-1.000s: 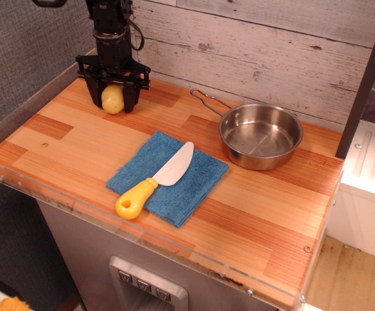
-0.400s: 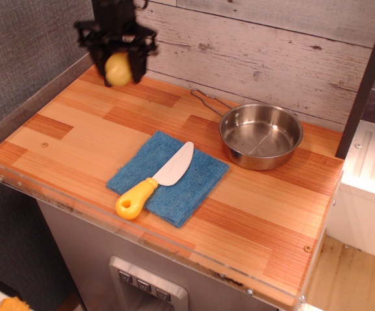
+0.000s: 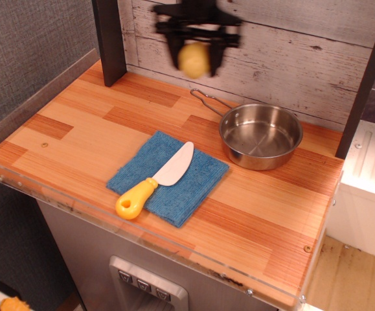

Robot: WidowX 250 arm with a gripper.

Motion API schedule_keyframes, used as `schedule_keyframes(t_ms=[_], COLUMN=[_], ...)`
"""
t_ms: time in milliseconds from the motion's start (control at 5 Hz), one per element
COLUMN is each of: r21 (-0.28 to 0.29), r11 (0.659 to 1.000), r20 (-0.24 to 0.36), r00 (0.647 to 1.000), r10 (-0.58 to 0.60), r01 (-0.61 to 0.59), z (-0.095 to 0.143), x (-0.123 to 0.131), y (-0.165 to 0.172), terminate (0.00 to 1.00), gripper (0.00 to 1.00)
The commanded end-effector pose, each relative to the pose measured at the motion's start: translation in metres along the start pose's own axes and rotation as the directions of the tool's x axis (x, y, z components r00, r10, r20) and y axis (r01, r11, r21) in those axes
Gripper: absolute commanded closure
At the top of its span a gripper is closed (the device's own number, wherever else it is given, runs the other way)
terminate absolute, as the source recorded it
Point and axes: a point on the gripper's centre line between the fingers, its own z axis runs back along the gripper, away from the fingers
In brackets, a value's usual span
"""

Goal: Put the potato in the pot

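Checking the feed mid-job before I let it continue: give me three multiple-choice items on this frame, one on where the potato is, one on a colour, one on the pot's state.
1. Where is the potato?
A. On the blue cloth
B. Held in the gripper above the counter
C. Inside the pot

2. What colour is the knife handle?
A. Yellow
B. Red
C. Black

3. What state is the pot in?
A. Upside down
B. Holding the knife
C. Upright and empty

Answers:
1 B, the potato sits between the blurred fingers, up against the plank wall, left of the pot.
2 A, a yellow handle carries the white blade lying on the blue cloth.
3 C, its bare steel floor shows with nothing in it.
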Motion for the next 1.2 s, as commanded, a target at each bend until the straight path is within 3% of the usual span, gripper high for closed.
schedule_keyframes(t_ms=[0,200,400,600,1000], r21=[0.064,0.080,0.032,-0.023,-0.079], r11=[0.998,0.992,0.993,0.991,0.989], r20=[0.085,0.141,0.162,0.182,0.189], r00=[0.996,0.987,0.981,0.974,0.972], r10=[0.014,0.081,0.110,0.132,0.141], r01=[-0.020,-0.093,-0.117,-0.130,-0.128], z=[0.005,-0.005,-0.013,-0.012,-0.008], x=[0.009,0.002,0.001,0.001,0.000], y=[-0.044,-0.042,-0.041,-0.039,-0.033], terminate=[0.00,0.00,0.00,0.00,0.00], gripper=[1.00,1.00,1.00,0.00,0.00])
